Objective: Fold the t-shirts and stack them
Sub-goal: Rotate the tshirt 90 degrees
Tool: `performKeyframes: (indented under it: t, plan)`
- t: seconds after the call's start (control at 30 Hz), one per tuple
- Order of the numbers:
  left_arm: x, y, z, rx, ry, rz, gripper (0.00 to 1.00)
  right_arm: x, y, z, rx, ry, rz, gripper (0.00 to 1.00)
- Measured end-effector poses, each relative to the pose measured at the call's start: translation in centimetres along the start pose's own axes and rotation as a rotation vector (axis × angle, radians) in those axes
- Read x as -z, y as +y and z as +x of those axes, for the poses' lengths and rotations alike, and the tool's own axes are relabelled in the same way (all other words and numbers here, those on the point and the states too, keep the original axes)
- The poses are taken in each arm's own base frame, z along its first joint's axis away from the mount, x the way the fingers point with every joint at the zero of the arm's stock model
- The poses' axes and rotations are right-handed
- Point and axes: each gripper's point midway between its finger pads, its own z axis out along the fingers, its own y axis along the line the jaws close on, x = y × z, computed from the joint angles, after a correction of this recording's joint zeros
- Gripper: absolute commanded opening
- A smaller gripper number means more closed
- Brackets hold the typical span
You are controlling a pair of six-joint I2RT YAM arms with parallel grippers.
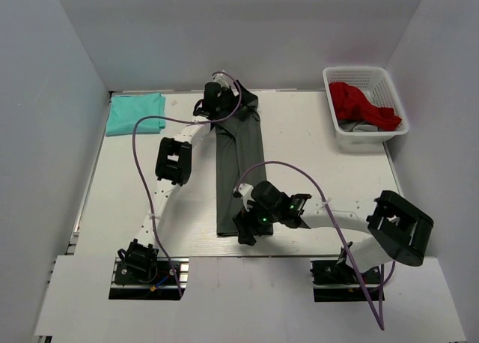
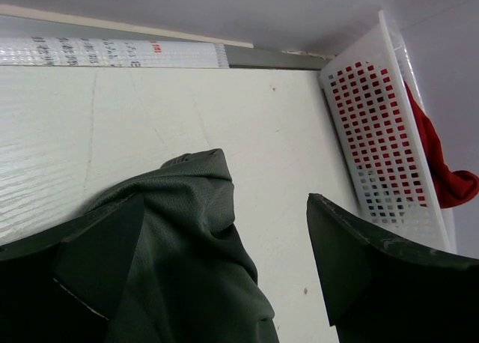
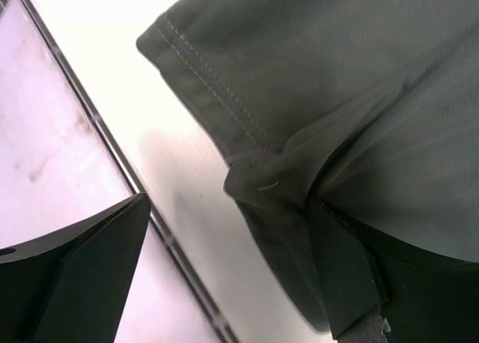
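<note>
The dark charcoal-grey t-shirt (image 1: 239, 171) lies as a long narrow strip down the middle of the table. My left gripper (image 1: 228, 107) is at its far end, jaws open, with a bunched part of the cloth (image 2: 187, 238) between them against the left finger (image 2: 90, 268). My right gripper (image 1: 247, 227) is at the shirt's near end, jaws open, with the hemmed corner (image 3: 337, 81) lying against the right finger (image 3: 348, 283). The teal t-shirt (image 1: 135, 112) lies folded to a rectangle at the far left corner, apart from both grippers.
A white lattice basket (image 1: 359, 72) stands at the far right with a red garment (image 1: 363, 103) in it; it also shows in the left wrist view (image 2: 374, 126). The table's near edge (image 3: 112, 156) runs just beside the right gripper.
</note>
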Motion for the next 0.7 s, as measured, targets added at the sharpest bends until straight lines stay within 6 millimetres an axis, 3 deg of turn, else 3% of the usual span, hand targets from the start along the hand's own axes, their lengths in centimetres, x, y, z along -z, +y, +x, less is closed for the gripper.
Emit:
performKeyframes:
  t: [0.13,0.2,0.3,0.37,0.47,0.57,0.63,0.7]
  plan:
    - [0.5,-0.2,-1.1,-0.009,-0.011,-0.035,1.00,1.8,0.2,0.0,-0.007,-0.004,0.021,0.90]
    - [1.1,-1.5,-2.3,-0.026,-0.016,-0.039,1.00,2.8,0.5,-1.0,-0.007,-0.044,0.030,0.90]
    - [3.0,-5.3,-5.6,-0.054,-0.033,-0.043,1.00,4.1,0.4,-2.5,-0.019,-0.119,0.056,0.90]
    - [5.4,-9.3,-8.5,-0.087,-0.054,-0.041,1.00,4.7,0.0,-3.1,-0.051,-0.155,0.079,0.90]
    - [10.8,-17.1,-13.4,-0.164,-0.113,-0.011,1.00,4.8,-1.9,-2.8,-0.140,-0.166,0.149,0.90]
    - [17.9,-23.3,-15.2,-0.225,-0.148,-0.011,1.00,5.0,-3.9,-1.1,-0.248,-0.158,0.218,0.90]
    - [22.7,-25.0,-13.3,-0.231,-0.140,-0.030,1.00,5.4,-4.9,0.3,-0.313,-0.150,0.247,0.90]
    - [27.7,-24.9,-8.3,-0.225,-0.119,-0.031,1.00,5.9,-5.3,1.2,-0.367,-0.142,0.253,0.90]
